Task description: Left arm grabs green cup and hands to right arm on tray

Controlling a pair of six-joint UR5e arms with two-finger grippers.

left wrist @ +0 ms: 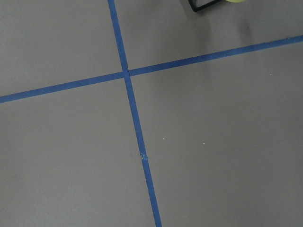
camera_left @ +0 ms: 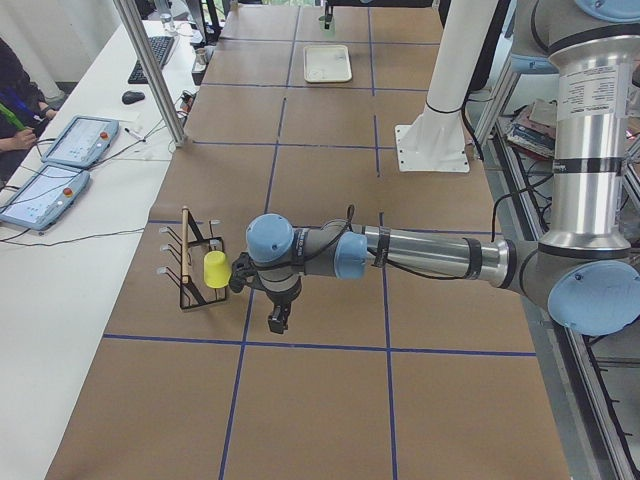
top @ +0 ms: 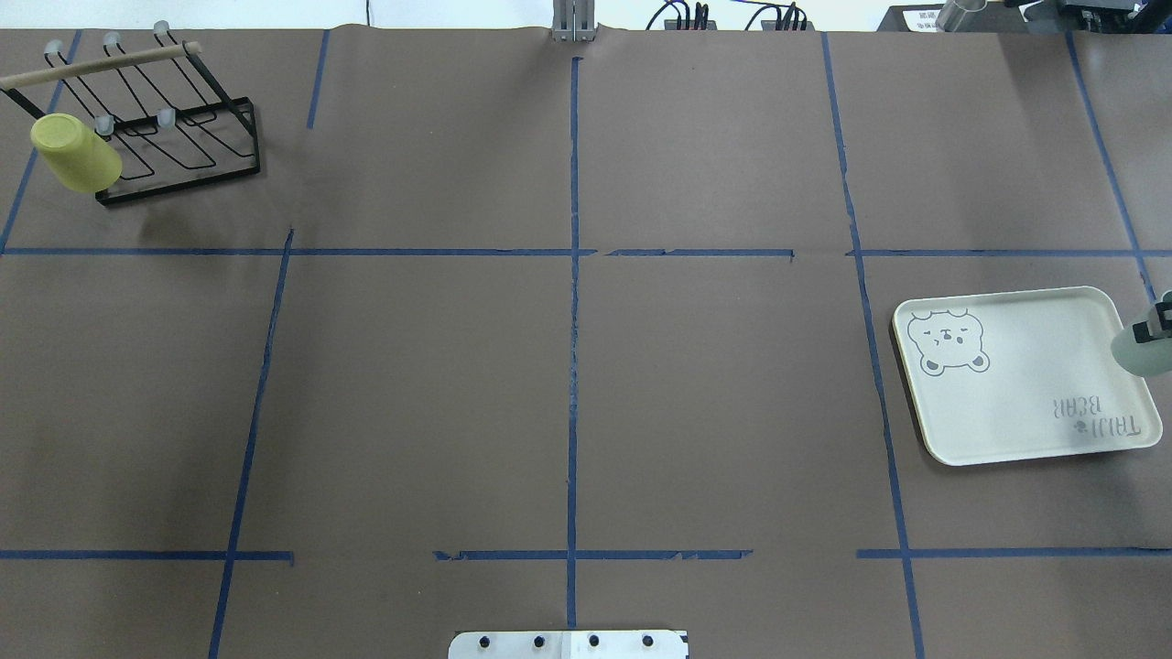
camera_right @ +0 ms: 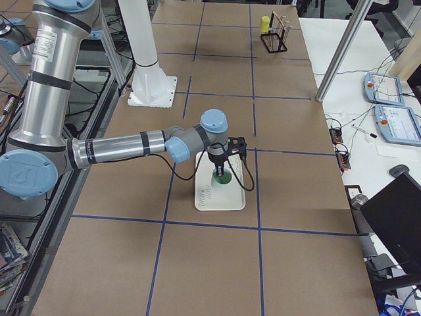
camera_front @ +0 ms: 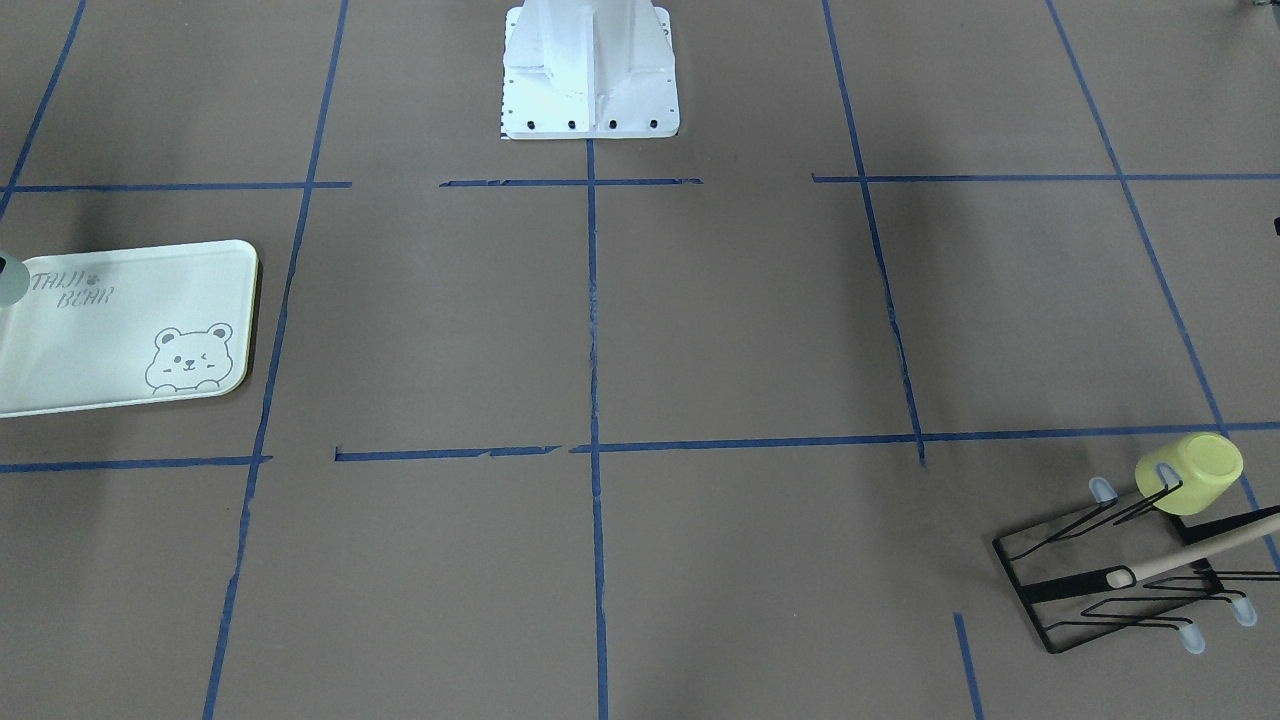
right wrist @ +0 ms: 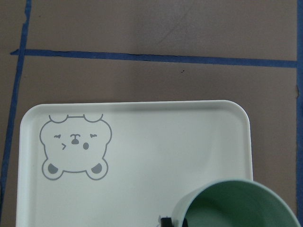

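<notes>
Green cup [right wrist: 236,203]: light, stiff, slick plastic, clamped at rim by right gripper [camera_right: 220,170] over tray [right wrist: 142,156]; left gripper [camera_left: 278,322] empty, unclear if open or closed

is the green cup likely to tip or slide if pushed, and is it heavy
The green cup looks like thin smooth plastic and appears empty, so it is probably light and slippery to pinch. Mouth-up with a wide rim, it should stand steadily on the tray. A push would likely slide it across the tray's smooth surface rather than tip it.
</notes>
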